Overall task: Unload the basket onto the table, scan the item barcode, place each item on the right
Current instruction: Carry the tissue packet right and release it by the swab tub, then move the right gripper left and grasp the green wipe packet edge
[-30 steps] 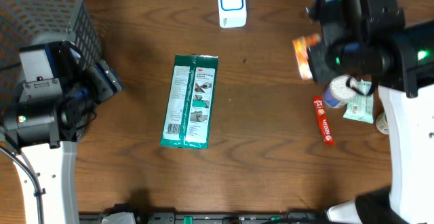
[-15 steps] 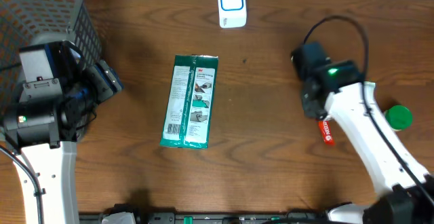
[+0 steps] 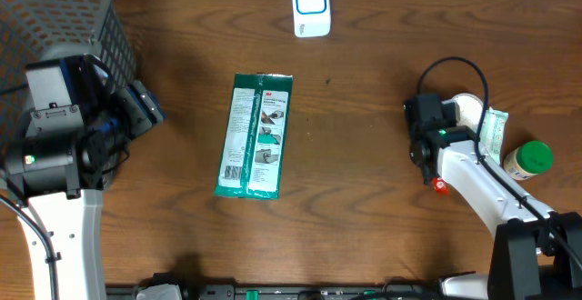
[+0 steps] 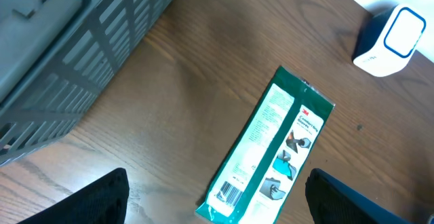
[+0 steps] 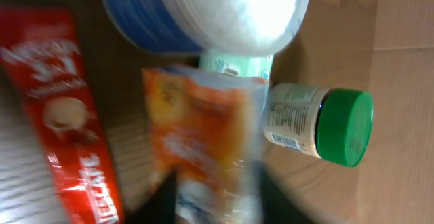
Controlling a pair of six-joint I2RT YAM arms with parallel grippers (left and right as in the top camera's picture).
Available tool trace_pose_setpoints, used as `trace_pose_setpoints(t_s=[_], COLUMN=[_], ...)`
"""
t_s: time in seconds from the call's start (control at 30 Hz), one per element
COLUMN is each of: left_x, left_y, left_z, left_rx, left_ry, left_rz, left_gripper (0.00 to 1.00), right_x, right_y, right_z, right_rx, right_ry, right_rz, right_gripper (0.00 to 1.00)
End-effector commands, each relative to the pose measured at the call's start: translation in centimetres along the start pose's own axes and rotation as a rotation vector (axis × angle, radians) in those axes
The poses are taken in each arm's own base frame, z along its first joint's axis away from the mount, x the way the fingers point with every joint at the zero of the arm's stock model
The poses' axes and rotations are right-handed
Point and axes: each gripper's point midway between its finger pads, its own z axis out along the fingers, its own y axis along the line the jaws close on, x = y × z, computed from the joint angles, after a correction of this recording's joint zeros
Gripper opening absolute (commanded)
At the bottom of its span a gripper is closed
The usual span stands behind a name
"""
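Two claws inspected: left claw (image 4: 217, 214) stands wide open, holding nothing; right claw (image 5: 217, 203) has a blurred orange packet (image 5: 203, 129) between its jaws, grip undeterminable.

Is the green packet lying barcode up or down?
Up: the green packet lies flat, its barcode visible near one end in the left wrist view.

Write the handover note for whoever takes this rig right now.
Left gripper: open, empty, beside the basket.
Right gripper: low over the red sachet and the green-capped bottle on the right. An orange packet sits between its fingers; blur hides whether it is gripped.
Green packet: flat mid-table, barcode facing up.
Scanner: at the far edge, nothing in front of it.
Done: no scan shows.
Left: bring an item's barcode to the scanner.
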Motion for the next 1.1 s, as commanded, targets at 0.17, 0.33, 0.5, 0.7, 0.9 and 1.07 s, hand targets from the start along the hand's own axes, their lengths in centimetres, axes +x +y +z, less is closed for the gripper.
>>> trace_pose_setpoints(t_s=[0.17,0.33,0.5,0.7,0.9,1.07], left_x=[-0.1,-0.1,-0.1,-0.1,-0.1,-0.1], left_y=[0.2,0.2,0.2,0.2,0.2,0.2], left_z=[-0.1,-0.1,-0.1,-0.1,-0.1,-0.1], left_rx=[-0.008,-0.008,-0.008,-0.008,-0.008,-0.008], left_ry=[-0.004,-0.004,-0.004,-0.004,-0.004,-0.004], left_rz=[0.010,0.010,0.010,0.010,0.010,0.010], left_gripper=[0.81,0.82,0.81,0.82,0.81,0.81], right_x=[0.2,0.2,0.2,-1.7,-7.2,-10.8], right_y=[-0.2,-0.2,0.2,0.0,3.9,9.9], right_z=[0.4,0.4,0.4,-2.2,-10.1,-19.7], right_rx=[0.008,0.008,-0.014,-0.048,-0.534,-1.171], right_ry=[0.003,0.004,0.004,-0.033,-0.170,-0.308], right_rz=[-0.013,-0.015,-0.016,-0.006,0.087,0.112], right_gripper=[0.72,0.65,0.73,0.74,0.73,0.70])
